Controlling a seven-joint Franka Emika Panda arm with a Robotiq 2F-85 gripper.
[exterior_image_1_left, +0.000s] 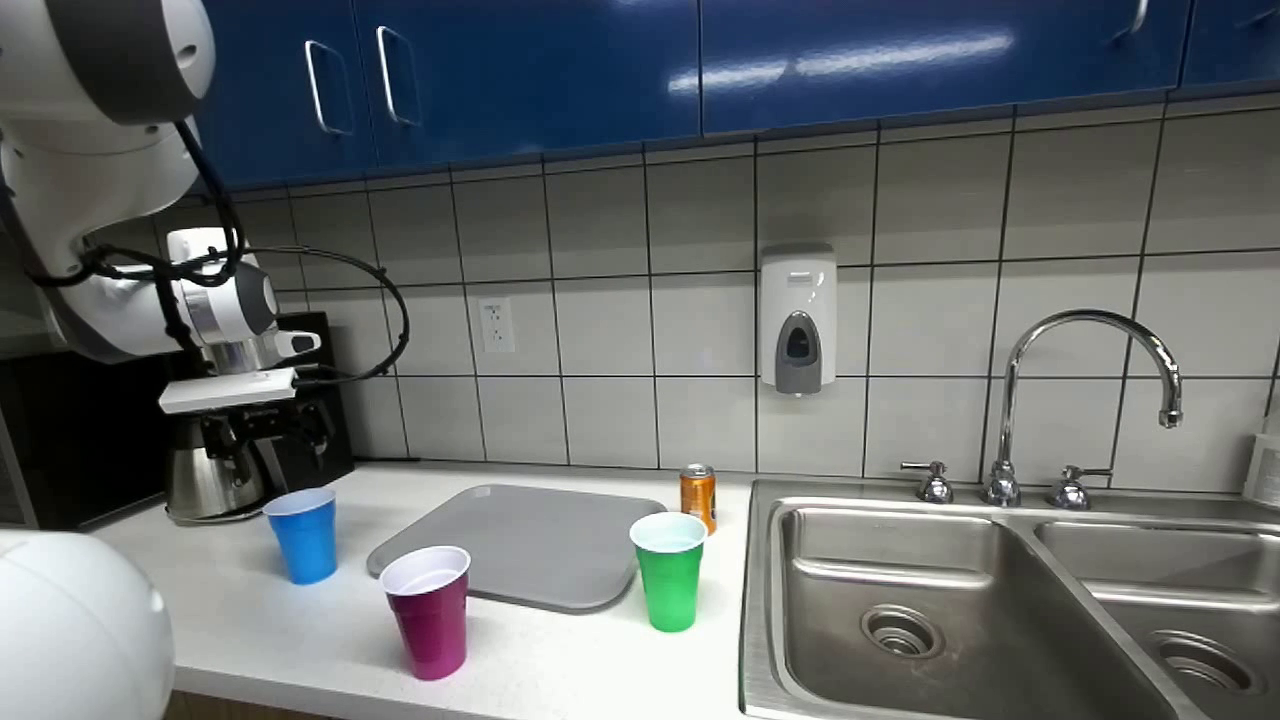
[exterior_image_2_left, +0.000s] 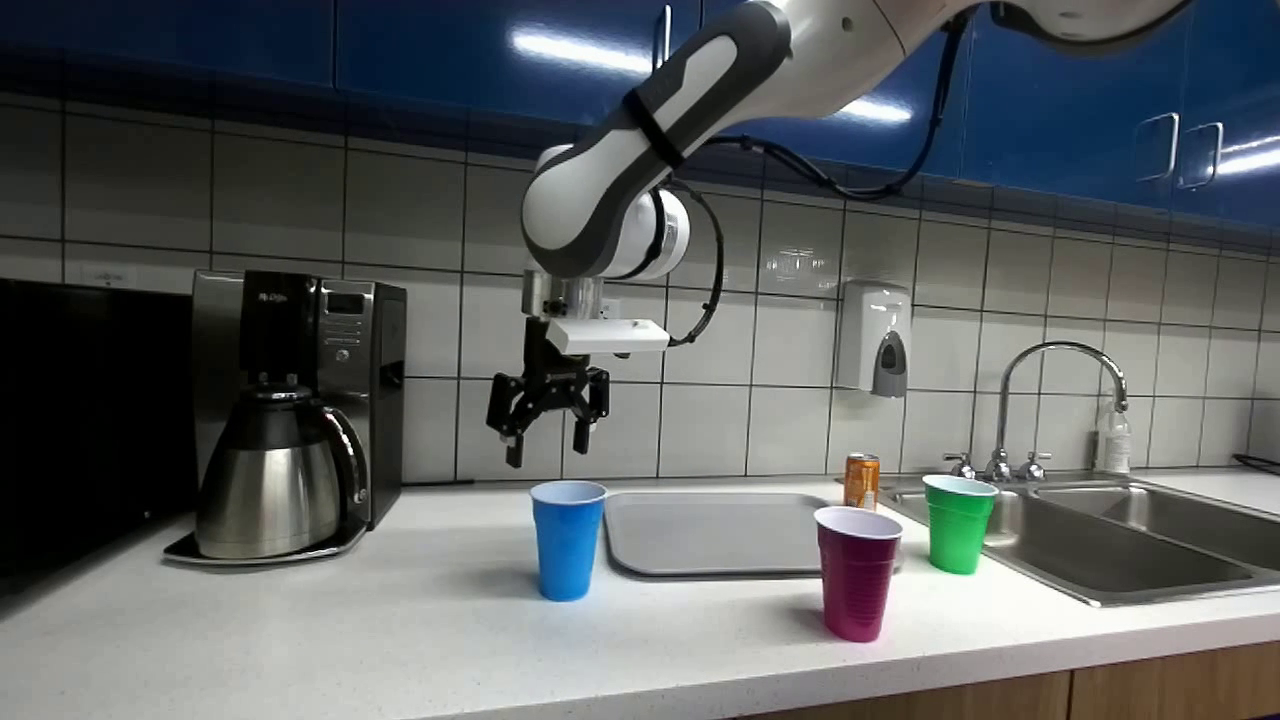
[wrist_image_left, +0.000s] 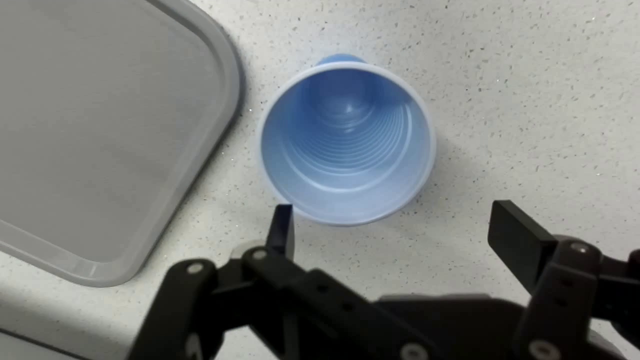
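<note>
Blue cup (exterior_image_2_left: 567, 545) beside gray tray (exterior_image_2_left: 720, 535), purple cup (exterior_image_2_left: 858, 580) nearby; end effector (exterior_image_2_left: 548, 448) spread wide

In an exterior view we see open air between the gripper (exterior_image_2_left: 548, 447) and the blue cup (exterior_image_2_left: 567, 545) lower down, and bare counter (exterior_image_2_left: 435, 590) from that cup to the coffee maker (exterior_image_2_left: 345, 375). Behind, the tiled wall (exterior_image_2_left: 700, 420) blocks passage. Over the low gray tray (exterior_image_2_left: 715, 530) we find free space; a purple cup (exterior_image_2_left: 858, 580), green cup (exterior_image_2_left: 960, 528) and orange can (exterior_image_2_left: 861, 481) stand near its edges.

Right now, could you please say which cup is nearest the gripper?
The blue cup: of the three, only it shows near the gripper in the wrist view.
</note>
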